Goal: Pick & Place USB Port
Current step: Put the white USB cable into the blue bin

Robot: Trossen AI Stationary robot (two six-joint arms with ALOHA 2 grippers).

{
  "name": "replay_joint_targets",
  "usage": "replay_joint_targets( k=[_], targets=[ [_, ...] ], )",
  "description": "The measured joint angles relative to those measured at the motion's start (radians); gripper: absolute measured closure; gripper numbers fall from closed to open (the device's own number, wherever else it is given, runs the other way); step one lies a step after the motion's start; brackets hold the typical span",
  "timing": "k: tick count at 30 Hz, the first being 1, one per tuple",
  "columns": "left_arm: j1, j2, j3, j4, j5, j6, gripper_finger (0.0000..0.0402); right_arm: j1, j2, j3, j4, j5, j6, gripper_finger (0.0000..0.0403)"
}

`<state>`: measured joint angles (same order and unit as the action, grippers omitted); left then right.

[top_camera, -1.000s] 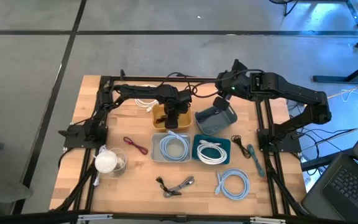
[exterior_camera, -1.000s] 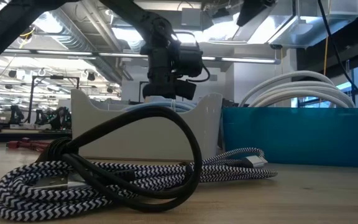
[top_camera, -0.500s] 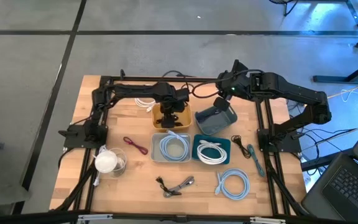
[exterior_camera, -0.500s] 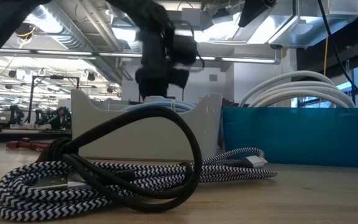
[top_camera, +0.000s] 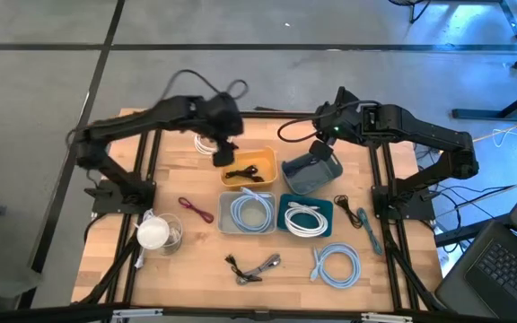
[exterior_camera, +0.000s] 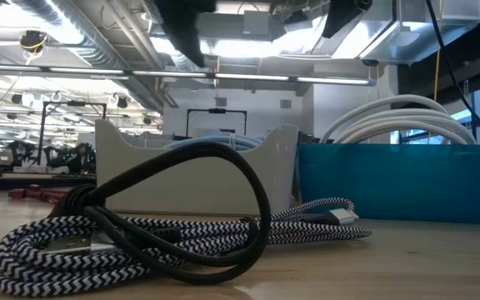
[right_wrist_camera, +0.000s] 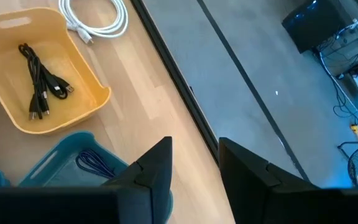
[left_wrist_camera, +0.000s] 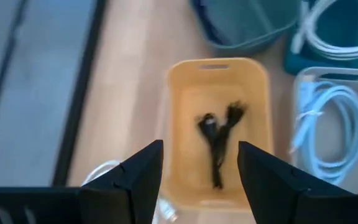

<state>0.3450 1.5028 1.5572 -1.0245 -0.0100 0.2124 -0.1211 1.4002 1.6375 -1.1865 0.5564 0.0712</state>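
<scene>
**A:** Take the yellow plastic bin (top_camera: 249,168) as the landmark. What lies around it, biggest first?

**B:** The pale wooden table (top_camera: 115,170) carries everything. The left gripper (top_camera: 223,153) hangs above the bin's outer edge, fingers apart and holding nothing; its wrist camera looks straight down into the bin. The right gripper (top_camera: 323,149) waits beyond the slate-blue tub (top_camera: 311,173) that stands beside the bin, fingers apart too.

**A:** And the bins beside it?

**B:** Toward the table's front edge, touching the yellow bin, is a pale grey tray with a light-blue cable coil (top_camera: 251,213); next to that a teal tray of white cable (top_camera: 306,217). A loose white cable (top_camera: 206,141) lies on the wood on the yellow bin's far side.

**A:** Where is the USB piece?

**B:** The small black USB cable bundle (left_wrist_camera: 219,135) lies on the bin's floor, near its middle. It appears to be already placed, though I cannot be sure from this height whether it is the task's item.

**A:** So how to handle this step well?

**B:** If the drop is done, lift straight clear of the bin wall with fingers kept wide, so nothing snags. Next comes a loose item: the striped braided cable (top_camera: 257,267) lies well away, at the table's front.
</scene>
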Motion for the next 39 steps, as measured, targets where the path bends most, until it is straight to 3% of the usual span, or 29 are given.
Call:
replay_joint_targets(
  k=[7,12,20,28,39],
  targets=[
    [0.096,-0.169,-0.190,0.007,-0.124,0.012,0.0204,0.000,0.000,-0.007,-0.004,-0.001,0.003,0.0269],
    [0.213,-0.183,-0.364,0.041,-0.148,0.100,0.0209,0.000,0.000,-0.007,0.023,-0.002,0.001,0.0269],
    [0.358,-0.080,-0.485,0.150,-0.130,0.318,0.0206,0.000,0.000,-0.007,0.053,-0.026,0.000,0.0270],
    [0.378,0.076,-0.491,0.162,-0.110,0.608,0.0206,0.001,0.000,-0.007,0.052,-0.037,0.000,0.0270],
    [0.369,0.285,-0.491,0.239,-0.093,0.691,0.0206,0.001,0.000,-0.007,0.050,-0.037,0.000,0.0270]
  ],
)
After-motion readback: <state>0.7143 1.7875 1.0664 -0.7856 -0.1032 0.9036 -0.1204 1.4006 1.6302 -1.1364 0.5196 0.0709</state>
